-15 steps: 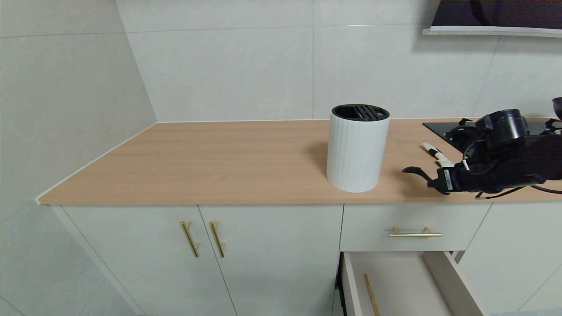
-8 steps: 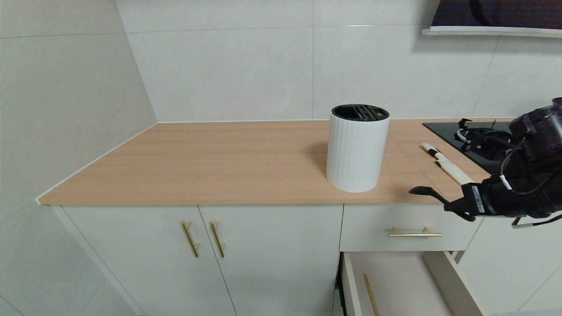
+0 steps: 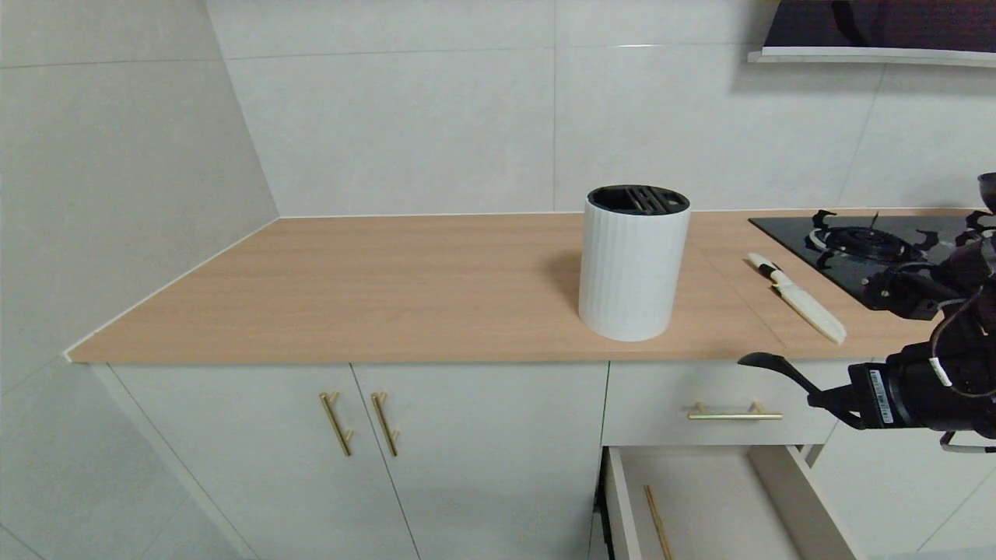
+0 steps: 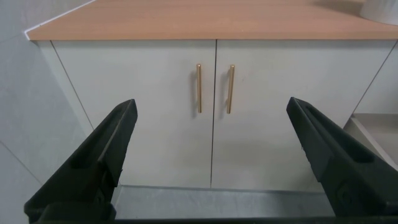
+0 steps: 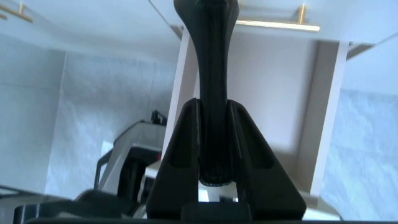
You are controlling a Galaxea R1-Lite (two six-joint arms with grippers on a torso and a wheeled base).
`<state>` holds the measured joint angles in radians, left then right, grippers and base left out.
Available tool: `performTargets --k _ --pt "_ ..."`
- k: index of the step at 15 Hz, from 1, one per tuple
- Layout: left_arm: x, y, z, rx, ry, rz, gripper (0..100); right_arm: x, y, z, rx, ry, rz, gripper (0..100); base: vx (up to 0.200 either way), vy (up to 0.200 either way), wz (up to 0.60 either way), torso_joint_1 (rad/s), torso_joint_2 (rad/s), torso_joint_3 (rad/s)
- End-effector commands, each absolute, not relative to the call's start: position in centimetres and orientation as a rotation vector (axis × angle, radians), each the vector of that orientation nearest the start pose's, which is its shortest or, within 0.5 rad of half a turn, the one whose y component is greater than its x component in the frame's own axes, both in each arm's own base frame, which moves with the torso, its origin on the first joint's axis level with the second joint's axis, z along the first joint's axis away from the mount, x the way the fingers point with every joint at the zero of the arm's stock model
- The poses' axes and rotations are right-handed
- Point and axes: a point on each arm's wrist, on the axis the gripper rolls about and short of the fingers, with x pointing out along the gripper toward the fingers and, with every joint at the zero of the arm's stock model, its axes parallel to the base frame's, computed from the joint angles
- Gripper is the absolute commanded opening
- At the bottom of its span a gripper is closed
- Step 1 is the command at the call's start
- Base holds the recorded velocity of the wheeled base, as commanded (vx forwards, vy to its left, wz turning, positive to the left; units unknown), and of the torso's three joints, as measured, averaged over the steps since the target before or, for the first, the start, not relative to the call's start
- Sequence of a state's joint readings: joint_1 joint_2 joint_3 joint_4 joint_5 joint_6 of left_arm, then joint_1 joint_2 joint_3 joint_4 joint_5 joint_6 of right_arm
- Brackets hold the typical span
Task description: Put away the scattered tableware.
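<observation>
Cabinet doors (image 3: 358,467) with gold handles (image 4: 199,87) sit at the left under the wooden surface (image 3: 389,288). The left wrist view faces them from low down and gives the left pincer (image 4: 211,112), its two black fingers (image 4: 112,149) spread wide with nothing between them. Right of centre on the surface a white ribbed holder (image 3: 634,268) with a black slotted top stands upright. Farther right a pale knife (image 3: 795,298) lies flat between the holder and the black gas hob (image 3: 848,249). At the near right, off the surface's front edge and above an open drawer (image 3: 700,482), the right pincer (image 3: 829,400) holds a black utensil (image 3: 770,365), broad end pointing left. The right wrist view settles the grip: both fingers (image 5: 180,143) are clamped on the handle. The head view adds a thin gold stick (image 3: 657,521) lying in the drawer.
</observation>
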<state>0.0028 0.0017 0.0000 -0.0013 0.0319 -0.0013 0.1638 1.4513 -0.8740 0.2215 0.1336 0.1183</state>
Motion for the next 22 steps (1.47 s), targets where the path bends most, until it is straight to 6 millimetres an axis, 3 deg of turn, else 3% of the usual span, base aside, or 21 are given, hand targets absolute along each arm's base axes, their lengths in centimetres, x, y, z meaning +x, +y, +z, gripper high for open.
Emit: performTargets --k 1,10,22 --pt "-2.27 0.07 7.57 -0.002 0.000 0.035 100 21.84 3.92 19.03 0.098 0.824 0.233 0 0.000 0.000 0.00 0.000 0.00 0.000" --pt "-2.27 0.07 7.57 -0.002 0.000 0.035 100 22.17 3.98 18.48 0.095 0.846 0.234 0 0.000 0.000 0.00 -0.011 0.02 0.015" --pt "-2.27 0.07 7.57 -0.002 0.000 0.035 100 22.25 3.99 18.26 0.094 0.855 0.233 0 0.000 0.000 0.00 -0.183 0.45 0.269"
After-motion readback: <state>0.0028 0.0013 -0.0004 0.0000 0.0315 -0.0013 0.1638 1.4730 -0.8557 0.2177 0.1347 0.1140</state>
